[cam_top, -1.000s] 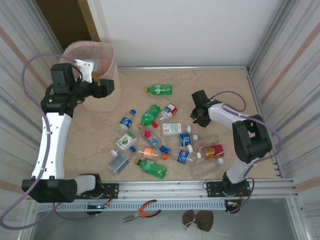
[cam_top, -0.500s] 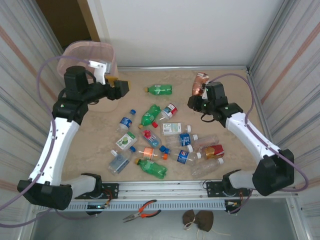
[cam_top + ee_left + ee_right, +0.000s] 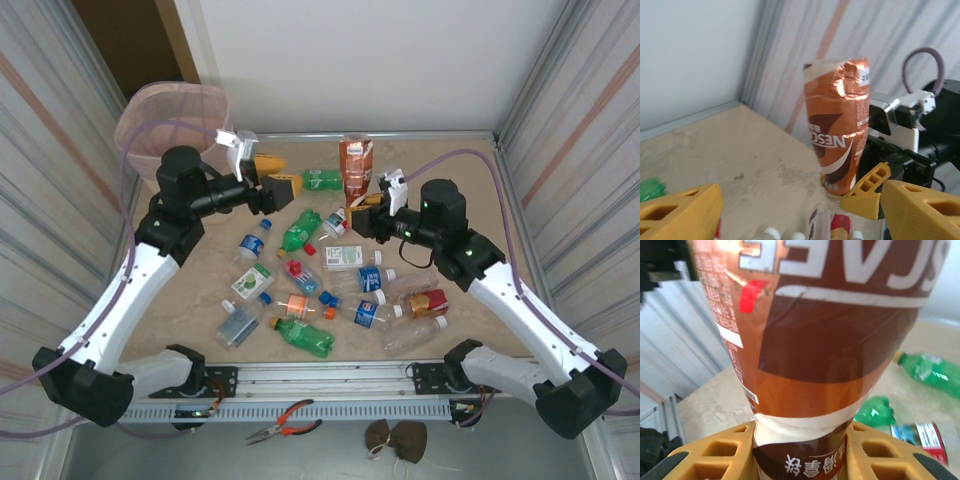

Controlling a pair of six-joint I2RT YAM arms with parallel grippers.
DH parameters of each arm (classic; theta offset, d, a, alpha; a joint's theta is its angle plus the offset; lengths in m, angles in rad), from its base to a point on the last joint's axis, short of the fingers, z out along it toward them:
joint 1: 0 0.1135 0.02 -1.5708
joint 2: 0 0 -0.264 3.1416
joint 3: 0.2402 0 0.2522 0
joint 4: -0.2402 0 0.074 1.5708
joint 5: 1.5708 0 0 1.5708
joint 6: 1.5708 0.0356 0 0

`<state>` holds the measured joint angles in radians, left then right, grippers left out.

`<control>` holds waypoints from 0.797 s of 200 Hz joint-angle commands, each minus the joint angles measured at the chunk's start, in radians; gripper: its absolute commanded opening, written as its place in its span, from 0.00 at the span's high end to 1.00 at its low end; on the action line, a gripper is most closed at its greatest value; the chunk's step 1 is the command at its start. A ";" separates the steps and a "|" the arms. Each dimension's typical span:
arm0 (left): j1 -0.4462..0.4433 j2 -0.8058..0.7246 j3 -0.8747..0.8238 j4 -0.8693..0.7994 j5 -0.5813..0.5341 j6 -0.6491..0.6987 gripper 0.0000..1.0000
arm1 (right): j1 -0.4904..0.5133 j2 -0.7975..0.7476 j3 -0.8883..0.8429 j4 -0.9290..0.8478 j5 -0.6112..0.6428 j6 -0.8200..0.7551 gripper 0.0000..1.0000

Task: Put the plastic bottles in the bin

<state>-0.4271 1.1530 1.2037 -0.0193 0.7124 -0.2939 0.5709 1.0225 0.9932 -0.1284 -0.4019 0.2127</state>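
A: Right gripper (image 3: 372, 207)?
B: Clamped tight on the narrow end of a crumpled brown-and-orange plastic bottle (image 3: 354, 165), which stands upright above the fingers, upper centre of the overhead frame.
A: Left gripper (image 3: 275, 187)?
B: Jaws wide apart, nothing between them. Just left of that bottle, facing it.
A: Bin?
B: Tall beige bin with pink liner (image 3: 200, 90), upper-left corner, well apart from the bottle. Loose clear and green plastic bottles (image 3: 305, 337) lie scattered lower centre.
A: Risks?
B: The grip is low on a thin neck, so the tall body could swing or slip out. If this is a hand-off, the fingers may clash, or an early release would drop the bottle.
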 commanded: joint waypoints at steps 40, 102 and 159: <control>-0.158 0.034 0.072 0.135 0.054 0.053 0.10 | 0.021 -0.028 0.018 0.111 -0.122 -0.087 0.94; -0.222 0.144 0.189 0.112 0.073 0.064 0.11 | 0.066 -0.084 0.031 0.124 -0.188 -0.111 0.94; -0.229 0.190 0.222 0.158 0.154 0.056 0.19 | 0.076 -0.114 0.038 0.110 -0.178 -0.116 0.94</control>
<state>-0.6521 1.3315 1.3880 0.0856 0.8154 -0.2543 0.6350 0.9413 0.9947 -0.0334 -0.5621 0.1215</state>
